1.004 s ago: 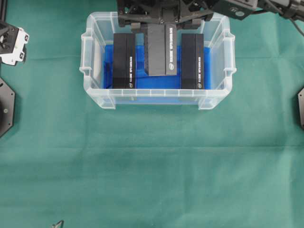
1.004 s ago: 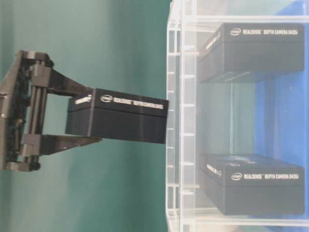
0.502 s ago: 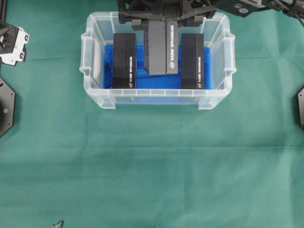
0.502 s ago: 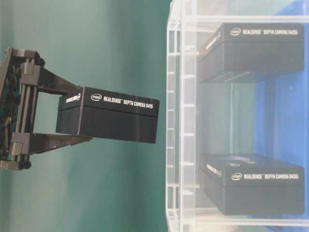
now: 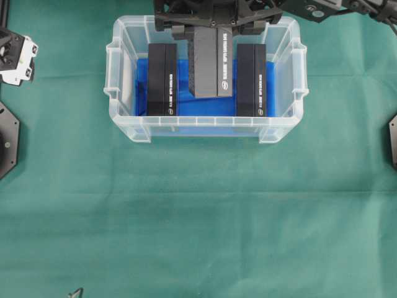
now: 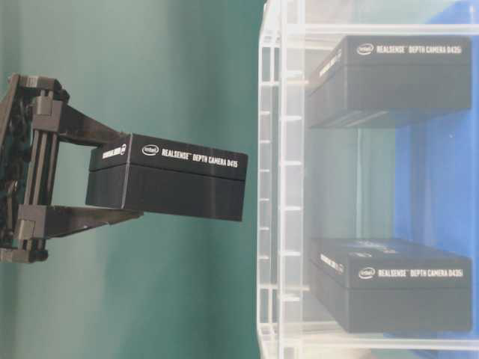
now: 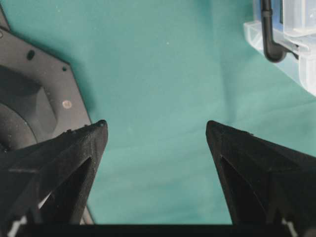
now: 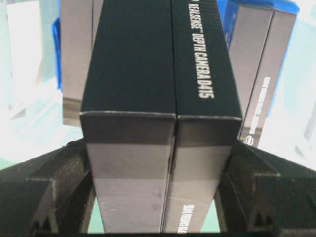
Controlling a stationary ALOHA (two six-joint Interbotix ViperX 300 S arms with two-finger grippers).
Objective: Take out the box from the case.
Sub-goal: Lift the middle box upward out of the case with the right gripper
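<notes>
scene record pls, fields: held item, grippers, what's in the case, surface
held item: black box, printed RealSense Depth Camera D415, clamped by the right gripper, lifted clear above the case rim
right gripper: shut on the box, fingers on its two sides
left gripper: open, empty, over the cloth off to the case's left
case: clear plastic bin, blue liner, two black boxes inside, left one and right one
surface: green cloth
</notes>
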